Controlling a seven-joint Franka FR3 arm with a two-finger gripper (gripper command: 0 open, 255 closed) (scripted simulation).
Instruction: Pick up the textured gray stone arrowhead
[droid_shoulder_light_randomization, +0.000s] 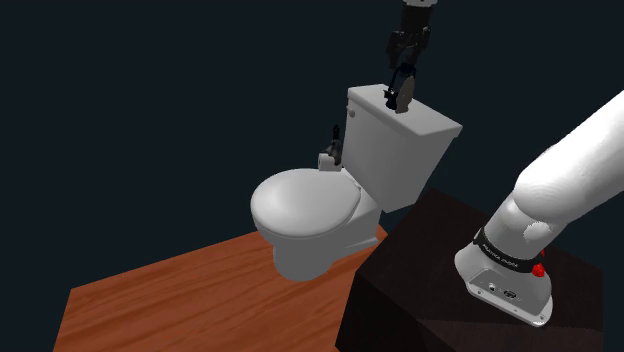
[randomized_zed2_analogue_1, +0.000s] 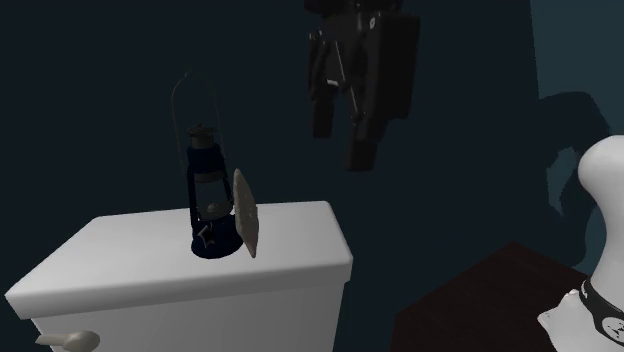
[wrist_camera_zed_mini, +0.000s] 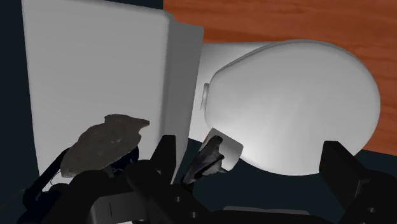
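Note:
The arrowhead (randomized_zed2_analogue_1: 245, 213) is a flat, pale grey-brown textured stone. It stands on edge on the white toilet tank lid (randomized_zed2_analogue_1: 150, 260), leaning against a dark blue lantern (randomized_zed2_analogue_1: 206, 205). My black gripper (randomized_zed2_analogue_1: 342, 135) hangs above the lid, up and toward the second exterior view's right of the stone, not touching it. In the wrist view the arrowhead (wrist_camera_zed_mini: 105, 143) lies outside the open gripper (wrist_camera_zed_mini: 251, 168), beside one finger (wrist_camera_zed_mini: 164, 156), with nothing between the fingers. In the shoulder view the gripper (droid_shoulder_light_randomization: 403, 72) is just over the tank's lid (droid_shoulder_light_randomization: 430, 122).
The white toilet bowl (droid_shoulder_light_randomization: 300, 205) with its lid down stands in front of the tank on a reddish wood floor (droid_shoulder_light_randomization: 170, 295). A small dark object (droid_shoulder_light_randomization: 330, 152) sits beside the bowl. The dark stand (droid_shoulder_light_randomization: 420, 290) fills the shoulder view's lower right. Walls are dark.

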